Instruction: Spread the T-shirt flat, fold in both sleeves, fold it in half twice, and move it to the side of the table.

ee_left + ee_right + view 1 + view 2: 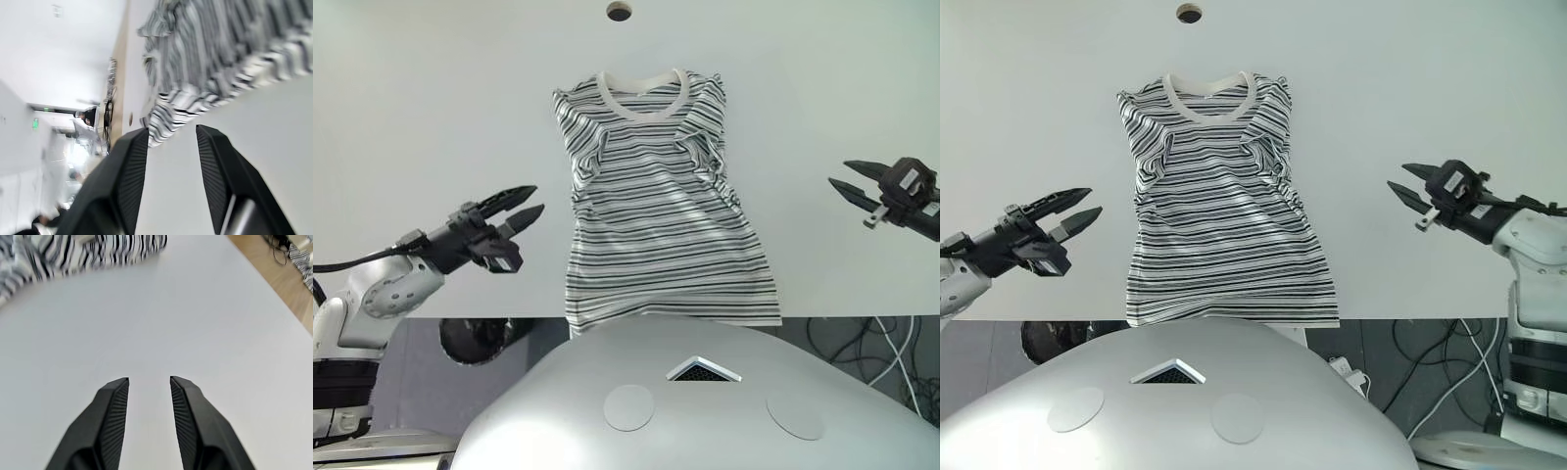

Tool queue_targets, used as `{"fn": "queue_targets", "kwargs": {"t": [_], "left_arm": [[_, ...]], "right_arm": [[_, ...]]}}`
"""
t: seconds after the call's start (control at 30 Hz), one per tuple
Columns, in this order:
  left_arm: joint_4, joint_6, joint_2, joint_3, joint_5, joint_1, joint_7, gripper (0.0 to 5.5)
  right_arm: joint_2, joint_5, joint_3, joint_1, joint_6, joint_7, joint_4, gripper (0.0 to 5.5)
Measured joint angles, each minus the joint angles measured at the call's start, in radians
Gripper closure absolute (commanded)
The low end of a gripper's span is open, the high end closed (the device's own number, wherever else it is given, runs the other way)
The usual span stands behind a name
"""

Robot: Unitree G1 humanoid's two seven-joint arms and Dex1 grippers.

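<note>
A black-and-white striped T-shirt (656, 211) with a cream collar lies in the middle of the white table (431, 117). Both its sleeves are folded in over the chest, and its hem lies at the table's near edge. My left gripper (519, 206) hovers open to the left of the shirt's lower part, with nothing between its fingers. My right gripper (1408, 192) hovers open to the right of the shirt, also holding nothing. The shirt's edge (210, 63) lies beyond the left fingers in the left wrist view. A strip of the shirt (88, 254) lies far beyond the right fingertips.
A round hole (619, 11) sits in the table behind the collar. Bare tabletop extends on both sides of the shirt. Cables (1430, 382) lie on the floor below the table's near edge at the right.
</note>
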Motion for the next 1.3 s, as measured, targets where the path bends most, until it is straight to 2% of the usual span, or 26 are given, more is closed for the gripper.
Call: {"fn": "queue_targets", "kwargs": {"t": [0.1,0.23,0.37,0.47,0.63,0.77,0.87,1.0,1.1,1.17,1.23,1.3], "left_arm": [[0.02,-0.134,0.012,0.012,0.211,0.032,0.098,3.69],[-0.009,-0.21,0.057,-0.009,0.554,0.055,0.34,3.69],[-0.097,-0.173,0.15,-0.048,0.795,0.068,0.573,3.69],[-0.125,-0.133,0.214,-0.083,0.863,0.127,0.695,3.69],[-0.16,-0.111,0.245,-0.149,0.823,0.156,0.699,3.69],[-0.139,-0.078,0.235,-0.182,0.7,0.027,0.614,3.69],[-0.044,-0.049,0.237,-0.159,0.509,-0.085,0.551,3.69],[0.039,-0.048,0.234,-0.19,0.464,-0.126,0.506,3.69],[0.044,-0.05,0.206,-0.216,0.414,-0.169,0.472,3.69],[0.034,-0.006,0.146,-0.212,0.253,-0.306,0.442,3.69],[0.016,0.037,0.074,-0.204,0.129,-0.425,0.422,3.69],[0.033,0.039,0.009,-0.231,0.101,-0.468,0.417,3.69]], "right_arm": [[-0.04,-0.068,-0.066,0.132,-0.156,0.033,-0.071,3.93],[-0.079,-0.119,-0.071,0.244,-0.295,0.103,-0.112,3.93],[-0.089,-0.123,-0.042,0.227,-0.324,0.117,-0.098,3.93],[-0.105,-0.118,0.001,0.166,-0.3,0.125,-0.082,3.93],[-0.09,-0.119,0.081,0.061,-0.286,0.093,-0.079,3.93],[0.056,-0.109,0.17,-0.172,-0.206,-0.056,-0.146,3.93],[0.151,-0.084,0.239,-0.248,-0.184,-0.119,-0.202,3.93],[0.289,-0.116,0.401,-0.39,-0.185,-0.172,-0.217,3.93],[0.346,-0.276,0.526,-0.5,-0.236,-0.215,-0.083,3.93],[0.375,-0.358,0.592,-0.567,-0.259,-0.241,0.048,3.93],[0.38,-0.387,0.597,-0.632,-0.303,-0.278,0.189,3.93],[0.38,-0.38,0.584,-0.676,-0.34,-0.297,0.297,3.93]]}}
